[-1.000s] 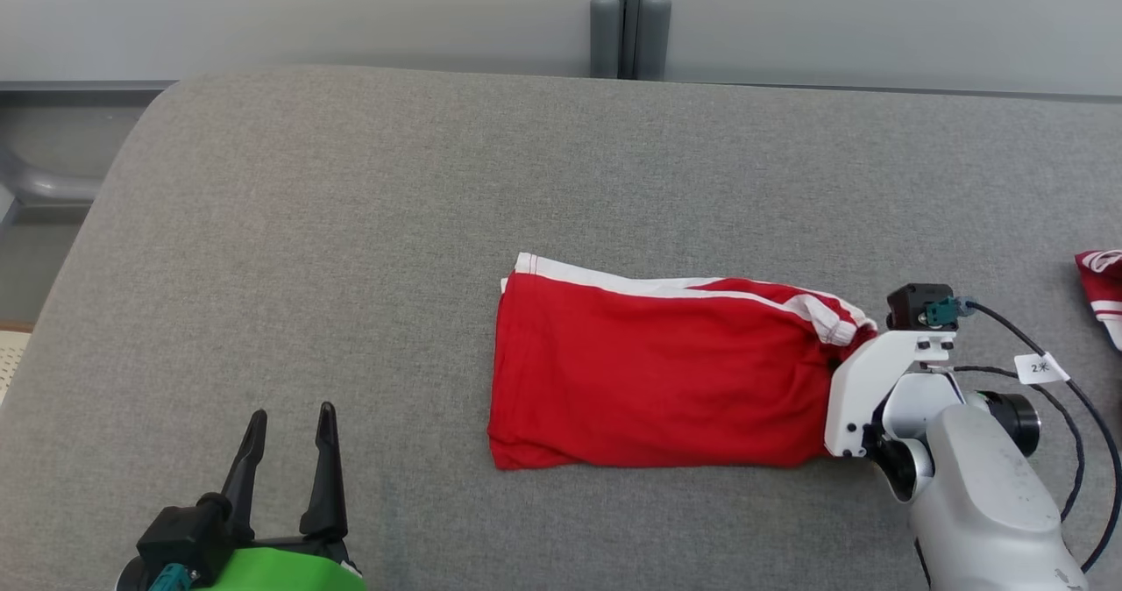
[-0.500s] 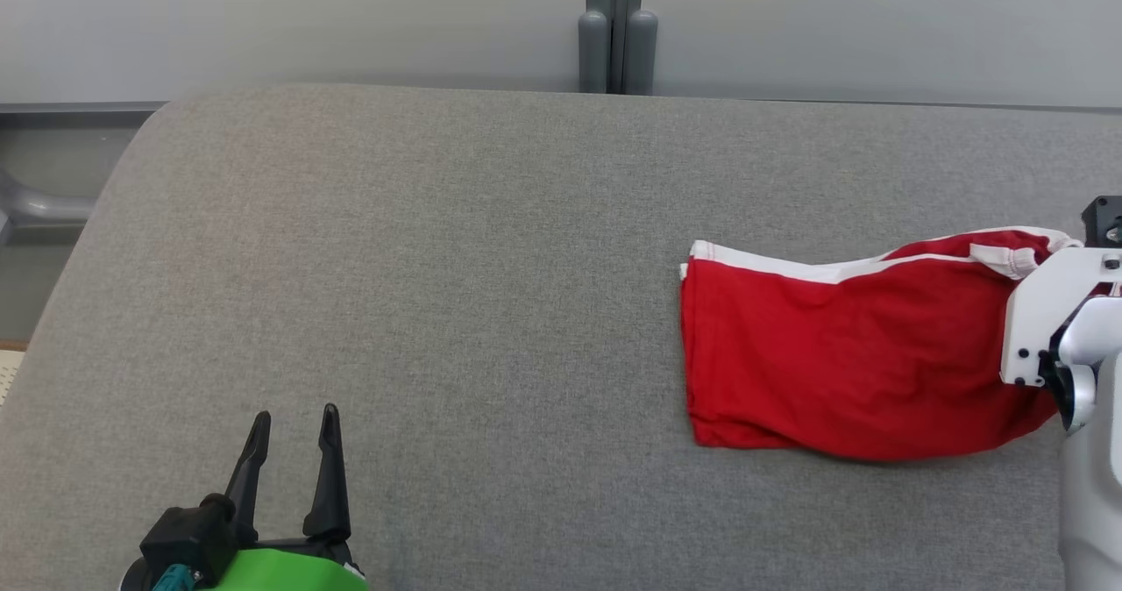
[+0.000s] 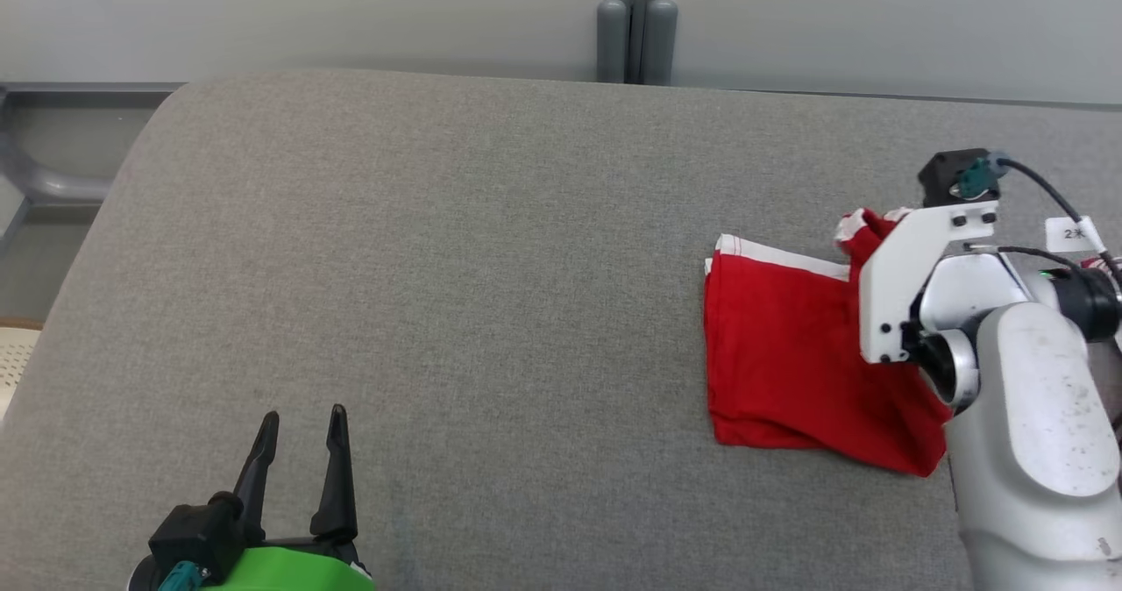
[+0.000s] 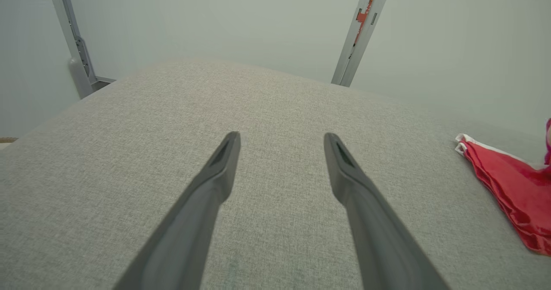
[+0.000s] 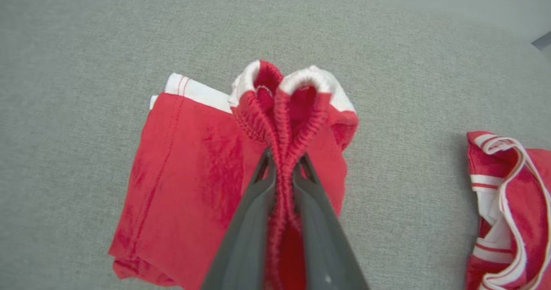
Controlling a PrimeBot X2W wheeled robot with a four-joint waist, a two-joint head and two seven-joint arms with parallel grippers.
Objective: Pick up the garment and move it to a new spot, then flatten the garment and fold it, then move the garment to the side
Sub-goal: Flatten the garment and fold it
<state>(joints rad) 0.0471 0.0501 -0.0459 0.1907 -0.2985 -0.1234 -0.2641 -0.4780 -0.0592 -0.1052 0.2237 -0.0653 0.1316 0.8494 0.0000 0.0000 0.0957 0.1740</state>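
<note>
Grey fabric surface point(image 3: 438, 267), pale wall point(image 3: 351, 12) and grey post point(image 3: 635, 21) along top. Red garment point(image 3: 780, 354) mid-right, waistband pinched tight in right end effector point(image 5: 284, 161); left end effector point(image 3: 303, 413) lower left, spread wide, empty.

The left gripper point(image 3: 303, 414) has two long, black, tapering fingers point(image 3: 333, 477) on a black block, with a teal connector point(image 3: 180, 576) beside it and a bright green housing point(image 3: 280, 572) behind. Close up, each finger is matte dark grey with a shallow slot near its tip. The right forearm point(image 3: 1026, 424) is a rounded, pale grey shell flecked with dark specks. Its white bracket point(image 3: 903, 284), set with small dark screws, bears a black camera block point(image 3: 947, 174) with a teal plug. Thin black cables point(image 3: 1034, 179) run from it, one wearing a white tag point(image 3: 1074, 233) marked "2". The right gripper point(image 5: 284, 161) also has dark grey fingers.
</note>
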